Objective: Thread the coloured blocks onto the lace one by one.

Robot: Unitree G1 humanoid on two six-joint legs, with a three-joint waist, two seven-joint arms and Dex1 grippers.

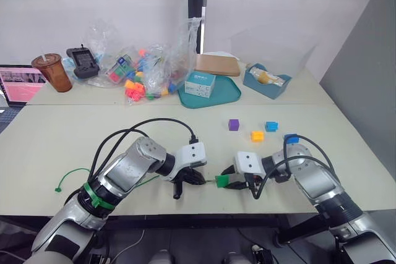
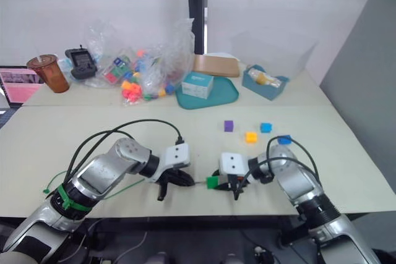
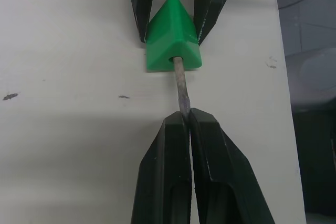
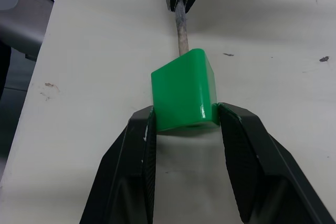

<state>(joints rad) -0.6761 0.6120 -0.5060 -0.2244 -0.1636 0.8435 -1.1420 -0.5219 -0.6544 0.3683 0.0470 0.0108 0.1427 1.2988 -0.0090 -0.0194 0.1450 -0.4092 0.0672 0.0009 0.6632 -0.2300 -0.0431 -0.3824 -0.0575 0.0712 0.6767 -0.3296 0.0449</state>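
Observation:
A green block [image 1: 222, 180] sits pinched in my right gripper [image 4: 185, 120] near the table's front edge. The stiff tip of the lace [image 3: 180, 82] enters the block's hole; my left gripper [image 3: 188, 116] is shut on that tip just behind the block. The green cord [image 1: 71, 175] trails left across the table to its tab end. Farther back lie a purple block [image 1: 233, 125], an orange-yellow block [image 1: 257, 135] and two blue blocks [image 1: 271, 126], [image 1: 291, 138].
At the back stand a bag of multicoloured toy pieces [image 1: 141, 72], a teal tray [image 1: 213, 94] with a small box, a cardboard piece, a blue tape holder [image 1: 266, 81], a drink cup [image 1: 52, 71] and a black device [image 1: 82, 60]. Black cables loop over both arms.

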